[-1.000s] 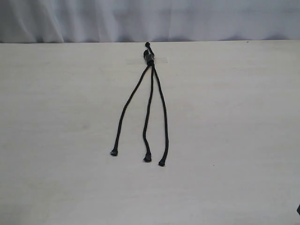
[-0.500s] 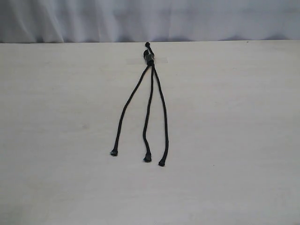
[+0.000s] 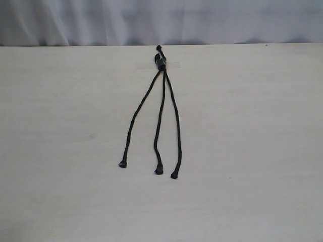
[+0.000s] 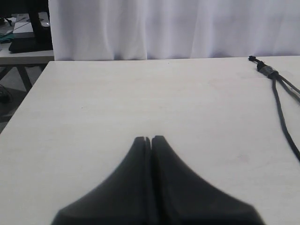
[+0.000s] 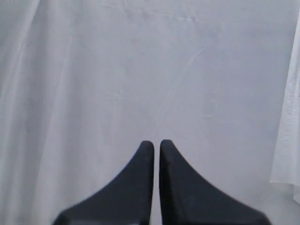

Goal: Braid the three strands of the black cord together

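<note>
The black cord lies on the pale table with its knotted head point(image 3: 160, 61) taped down near the far edge. Its three strands fan toward the near side, unbraided: a left strand point(image 3: 137, 115), a middle strand point(image 3: 160, 121) and a right strand point(image 3: 175, 121), each ending in a small knobbed tip. In the left wrist view the knotted head point(image 4: 267, 70) and a strand point(image 4: 281, 117) show at the far side. My left gripper point(image 4: 151, 139) is shut and empty, well away from the cord. My right gripper point(image 5: 156, 143) is shut, empty, facing only white curtain. Neither gripper shows in the exterior view.
A white curtain point(image 3: 161, 20) hangs behind the table's far edge point(image 3: 75, 46). A strip of clear tape point(image 3: 171, 64) holds the cord's head down. Beyond the table's side edge, the left wrist view shows another desk with dark items point(image 4: 23, 37).
A dark sliver at the exterior view's lower right corner one second ago is gone. The cord has not moved.
</note>
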